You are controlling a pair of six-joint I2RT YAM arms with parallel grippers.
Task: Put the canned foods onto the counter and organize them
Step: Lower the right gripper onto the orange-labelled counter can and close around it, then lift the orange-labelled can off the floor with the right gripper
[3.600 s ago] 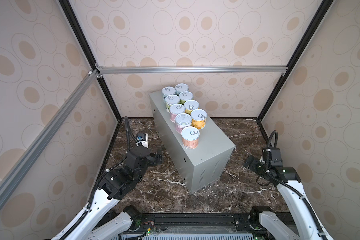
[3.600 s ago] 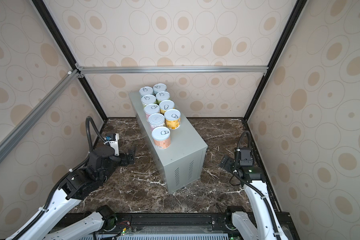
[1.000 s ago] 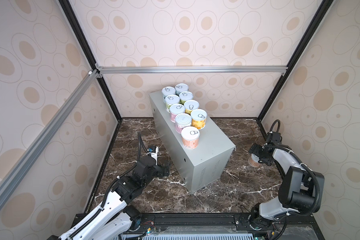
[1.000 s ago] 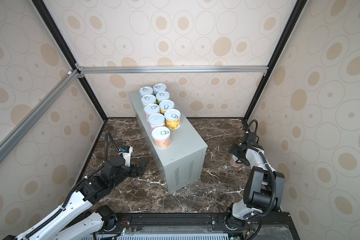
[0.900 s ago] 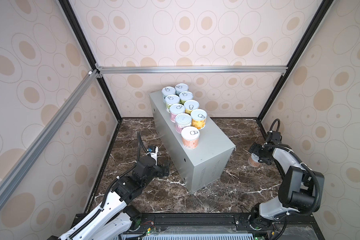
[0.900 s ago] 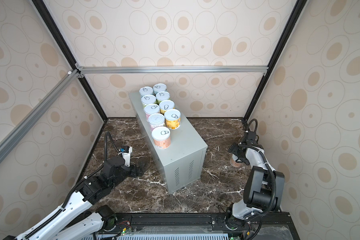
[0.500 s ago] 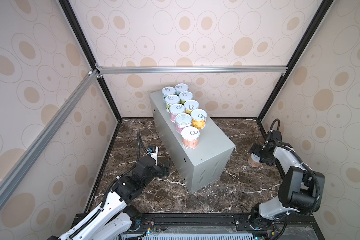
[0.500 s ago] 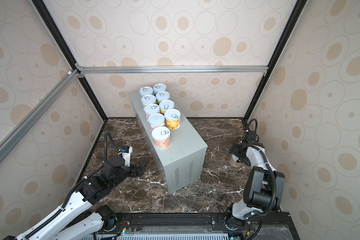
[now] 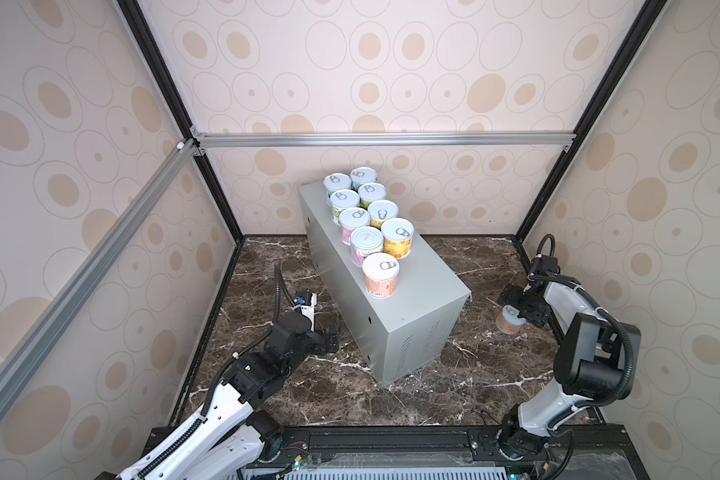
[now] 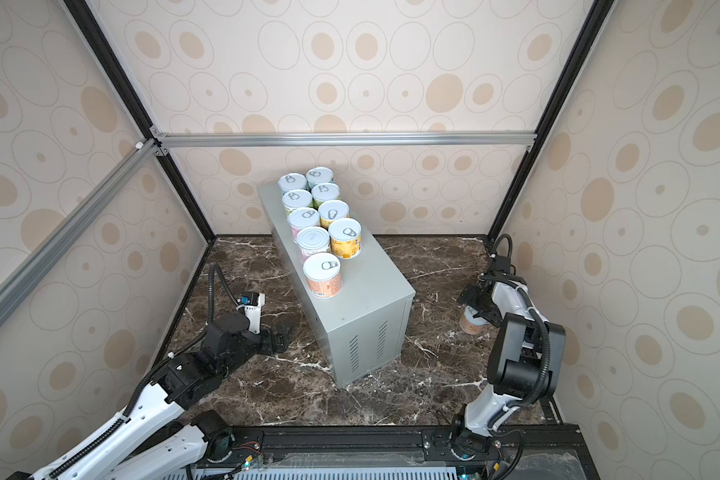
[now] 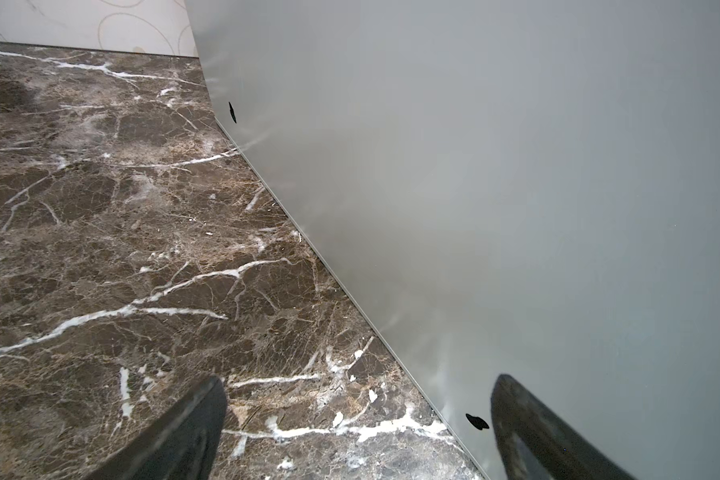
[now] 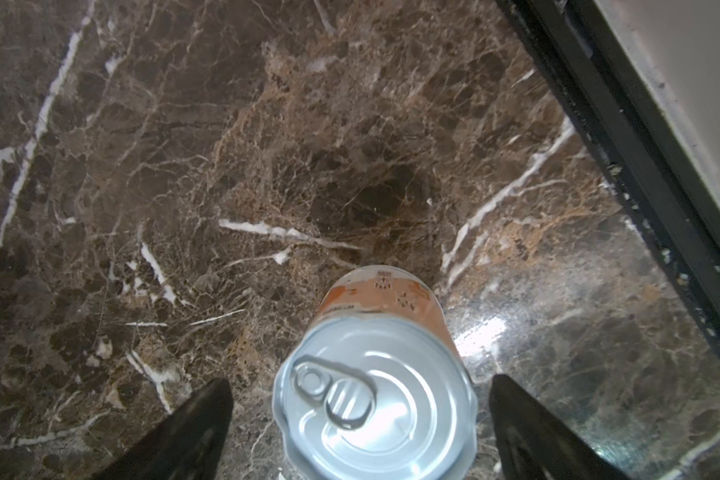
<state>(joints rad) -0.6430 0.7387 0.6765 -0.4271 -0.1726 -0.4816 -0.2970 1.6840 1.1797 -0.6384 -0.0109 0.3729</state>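
Nine cans (image 9: 354, 218) stand in two rows on the counter (image 9: 425, 282), and one orange can (image 12: 375, 399) is left on the marble floor (image 12: 267, 166), well apart to the right. In the last few seconds the right arm (image 9: 591, 357) has bent round, so the right gripper (image 12: 360, 384) now sits over that can with its fingers (image 12: 184, 436) spread wide on each side, not squeezing yet. The left gripper (image 11: 358, 382) has slid in low beside the counter's wall, wide open and empty, so I think only a pinch, a lift and a drop-off remain.
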